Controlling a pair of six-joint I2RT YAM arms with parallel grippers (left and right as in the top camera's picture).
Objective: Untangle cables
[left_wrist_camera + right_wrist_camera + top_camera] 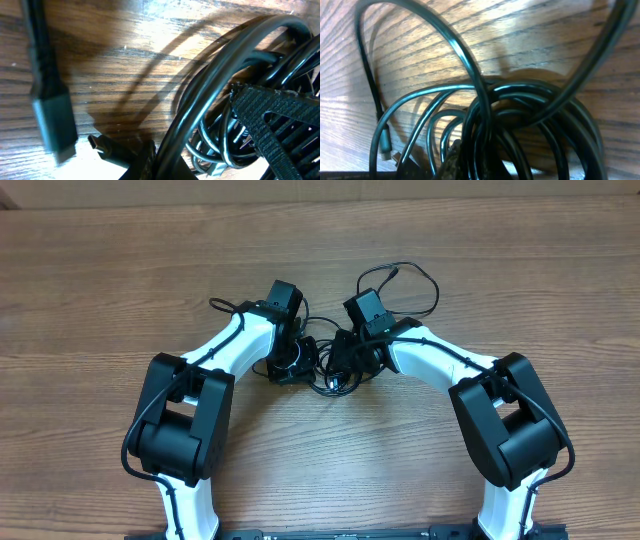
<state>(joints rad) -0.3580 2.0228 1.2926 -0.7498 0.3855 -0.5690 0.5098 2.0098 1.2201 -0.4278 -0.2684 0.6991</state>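
The cables [330,375] lie as a black knotted bundle on the wooden table between both arms. One thin loop [405,280] trails off toward the far side. My left gripper [293,365] is down at the bundle's left edge and shut on a cable strand [172,145]. Beside that strand lie a small connector plug [100,145] and a larger blurred plug [55,125]. My right gripper [350,358] presses in from the right and is shut on the cables [520,115]. Its textured finger [452,155] sits against the strands, and it also shows in the left wrist view [280,115].
The wooden table [100,280] spreads on all sides of the bundle. The two grippers stand very close together, a few centimetres apart. Each arm's own thick black wire [205,355] runs along its white link.
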